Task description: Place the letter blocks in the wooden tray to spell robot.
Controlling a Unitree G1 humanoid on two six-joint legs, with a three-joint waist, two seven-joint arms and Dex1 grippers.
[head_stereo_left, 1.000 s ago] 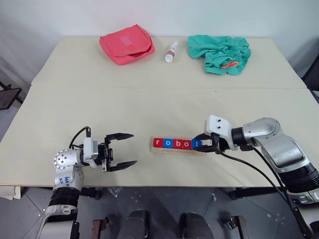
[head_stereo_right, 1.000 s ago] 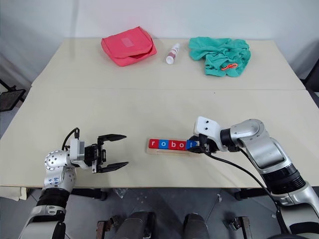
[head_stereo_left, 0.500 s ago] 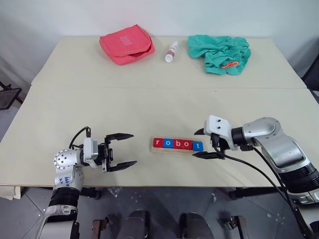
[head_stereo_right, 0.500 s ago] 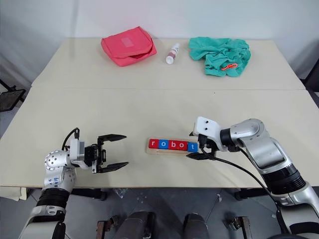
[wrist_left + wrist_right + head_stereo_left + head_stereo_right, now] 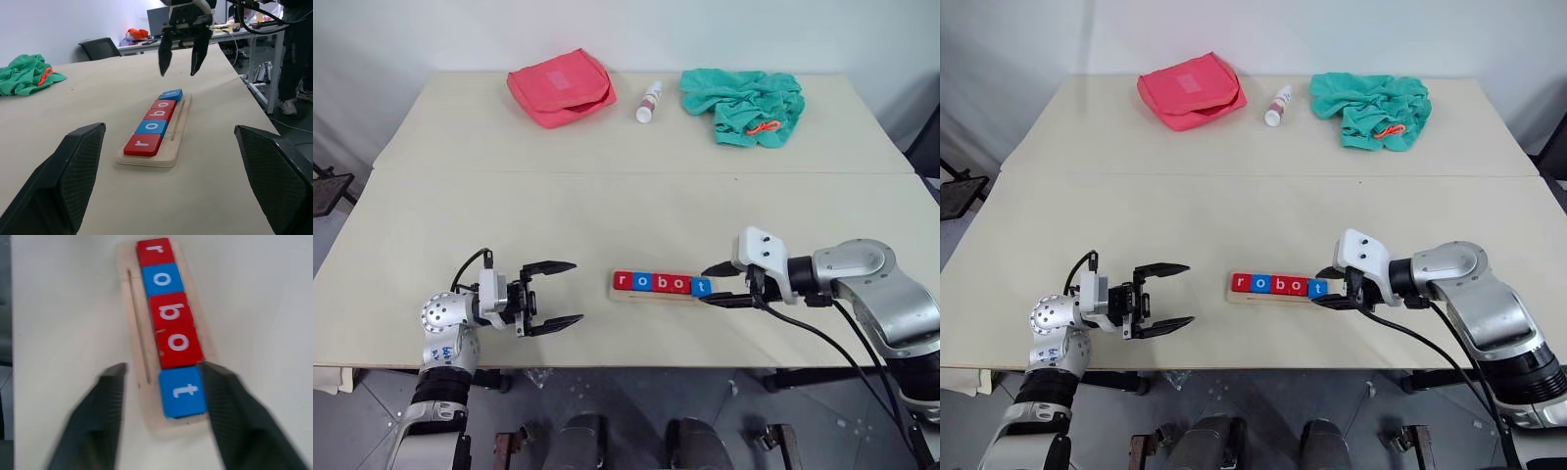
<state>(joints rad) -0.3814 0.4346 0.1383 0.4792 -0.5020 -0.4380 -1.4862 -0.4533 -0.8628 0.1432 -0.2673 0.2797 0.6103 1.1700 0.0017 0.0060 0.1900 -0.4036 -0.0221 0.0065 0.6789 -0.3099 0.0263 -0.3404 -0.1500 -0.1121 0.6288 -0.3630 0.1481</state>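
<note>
Five letter blocks point(image 5: 663, 284) lie in a row in the wooden tray point(image 5: 656, 297) near the table's front edge, reading r, o, b, o, t. The r, b and second o are red, the first o and the t blue. My right gripper point(image 5: 707, 285) is open at the blue t block point(image 5: 178, 391), one finger on each side of it, holding nothing. The left gripper point(image 5: 577, 292) stands open to the left of the tray, pointing at it, a short gap away. In the left wrist view the tray point(image 5: 178, 125) lies between its fingers point(image 5: 73, 171).
Along the table's far side lie a red pouch point(image 5: 562, 86), a small white bottle point(image 5: 650, 102) and a crumpled teal cloth point(image 5: 742, 104). A seam point(image 5: 626, 173) runs across the tabletop. The tray sits close to the front edge.
The right gripper, earlier shut on the blue t block at the tray's right end, has let it go but is still at the block. The left arm has stayed still.
</note>
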